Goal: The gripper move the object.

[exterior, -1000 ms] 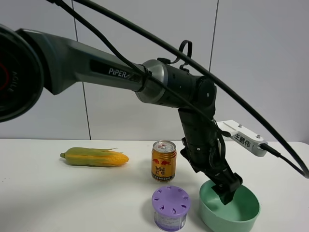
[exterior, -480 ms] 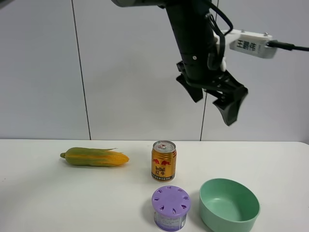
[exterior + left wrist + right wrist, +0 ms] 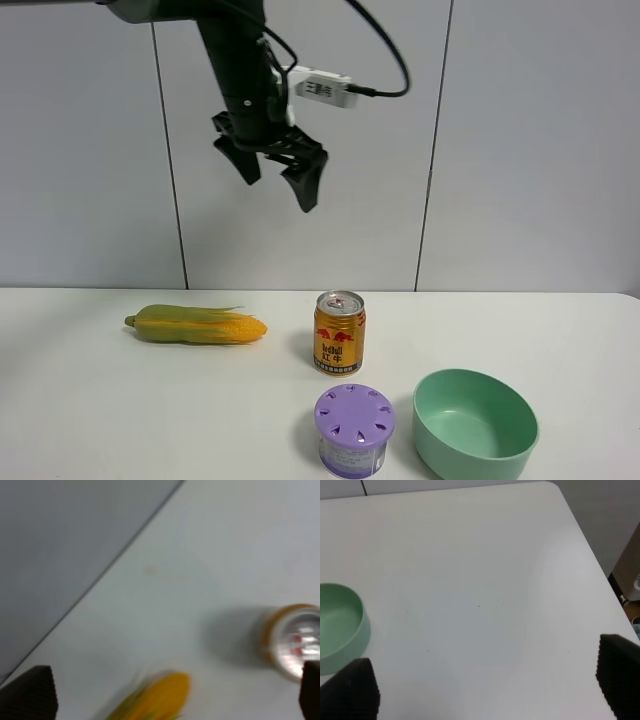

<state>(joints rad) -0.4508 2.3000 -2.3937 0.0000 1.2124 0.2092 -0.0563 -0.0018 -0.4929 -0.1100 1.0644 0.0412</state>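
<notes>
Left wrist view misses the round mint-green plastic bowl (image 3: 476, 425); the black 2-fingered gripper (image 3: 279, 190), fingers spread, hangs high, well apart.

White bench (image 3: 90, 420) carries corn cob (image 3: 196, 325) and gold can (image 3: 339, 333) near its back edge; purple-lidded container (image 3: 354, 430) and green bowl (image 3: 475, 425) farther forward.

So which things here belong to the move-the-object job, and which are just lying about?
Part of the job:
- bowl, mint green, on the table at front right
- left gripper, open, high above the table, holding nothing

Just lying about:
- corn
- can
- purple-lidded tub, beside the bowl
</notes>
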